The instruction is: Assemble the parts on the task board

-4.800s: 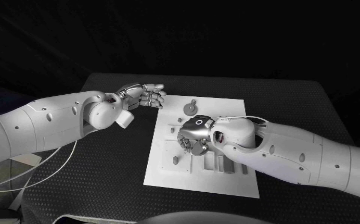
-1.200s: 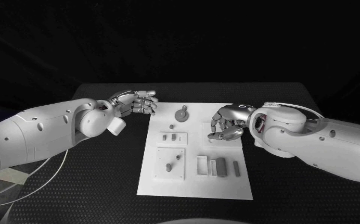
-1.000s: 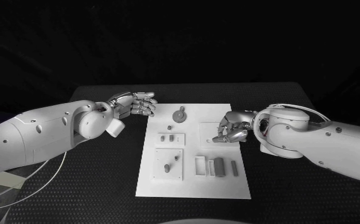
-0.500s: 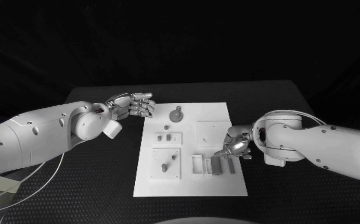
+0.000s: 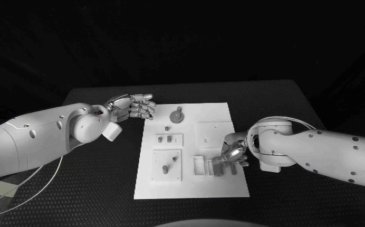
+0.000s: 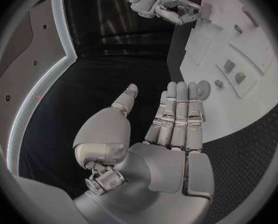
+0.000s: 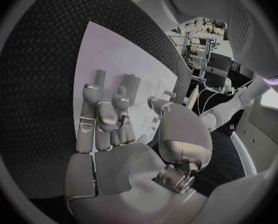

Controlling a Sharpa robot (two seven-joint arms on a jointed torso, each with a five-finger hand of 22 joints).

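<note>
I am seeing a black table with a finely textured top lying under everything. A thin white cable is curving across the table's near left corner and is hanging past its edge.

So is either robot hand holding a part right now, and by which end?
Neither. The left robot hand hovers empty beside the task board. The right robot hand reaches over the grey bar parts, fingers apart, nothing gripped yet.

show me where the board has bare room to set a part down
Free: the board's far right corner beyond the pale square; its near strip below the recessed plates. Crowded: the near right slots under the right hand, and the left column of small parts.
</note>
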